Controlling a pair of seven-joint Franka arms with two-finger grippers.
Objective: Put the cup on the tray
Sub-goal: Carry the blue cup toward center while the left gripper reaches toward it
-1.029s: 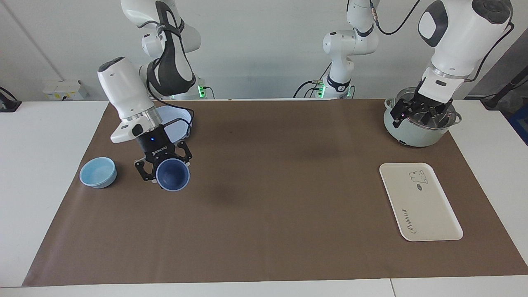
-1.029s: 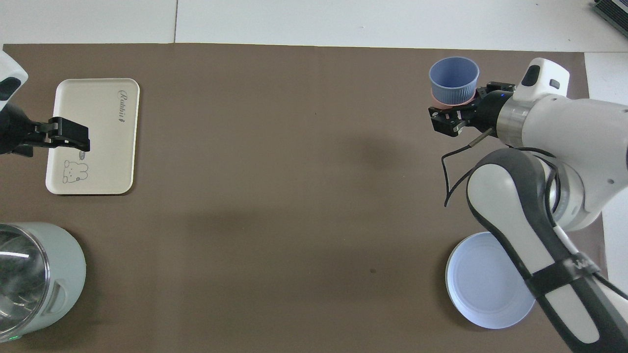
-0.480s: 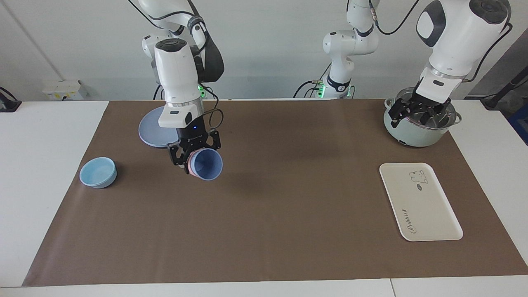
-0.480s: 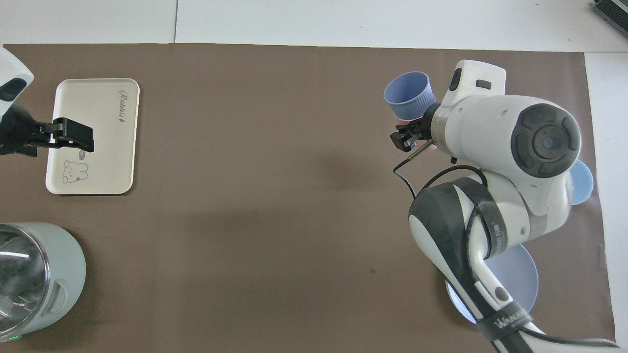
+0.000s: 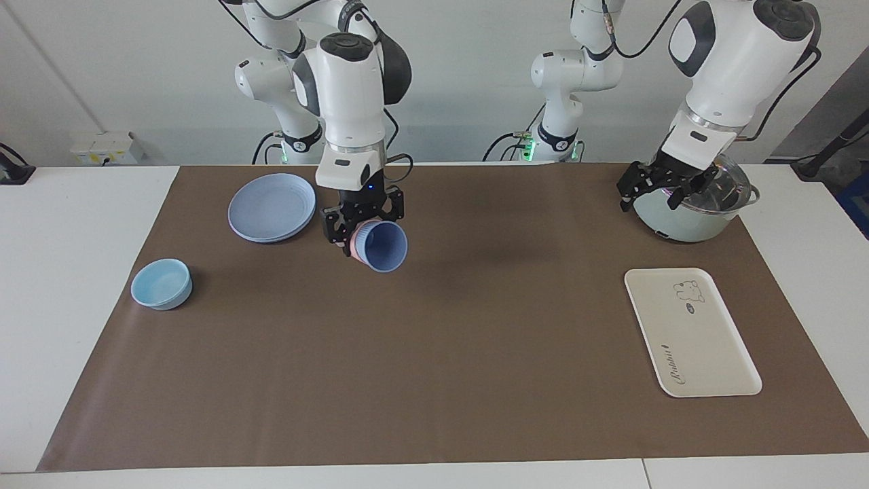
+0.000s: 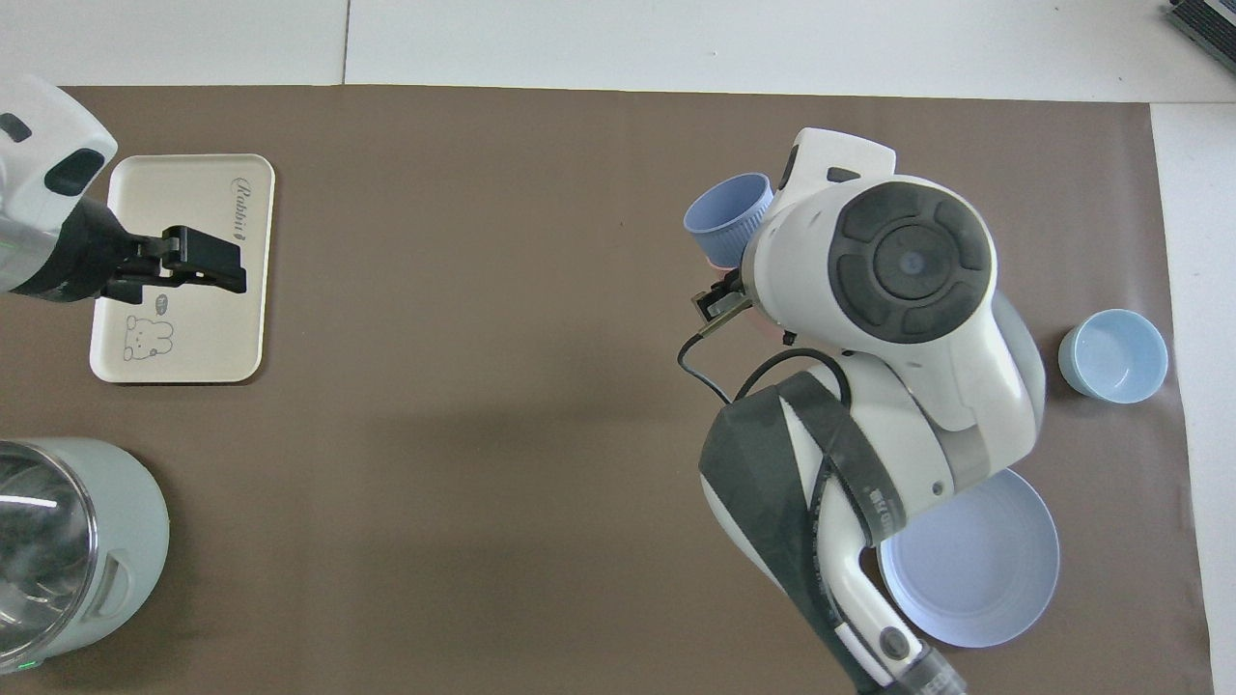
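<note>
**Stock on the table: cup aloft, tray bare**

While the right arm holds its load over the brown mat [image 5: 448, 353], I list what I see from my console.

Item, right gripper [image 5: 362, 227]: clenched on a nested pair of tumblers, carried tilted with the mouth turned away from the robots. It hangs above bare mat, just beside the round plate.

Item, periwinkle-blue cup [image 5: 382, 246]: the inner one of the pair, ribbed wall, in the air in the right gripper's grasp. It is well apart from the tray.

Item, pink cup [image 5: 355, 239]: only a sliver of its rim shows around the blue cup's base, at the fingers.

Item, cream tray [image 5: 706, 353]: flat on the mat at the left arm's end, rabbit drawing at the end nearer the robots, "Rabbit" lettering at the other. Nothing rests on it.

Item, left gripper [image 5: 657, 187]: jaws released, holding nothing, beside the pot in the facing view; from overhead it overlaps the tray. This arm is moving toward the middle of the mat.

Item, pale green pot [image 5: 686, 221]: glass-lidded, nearer the robots than the tray.

Item, round blue plate [image 5: 271, 207]: toward the right arm's end, near the robots.

Item, light-blue bowl [image 5: 161, 284]: upright at the mat's edge, farther from the robots than the plate.
</note>
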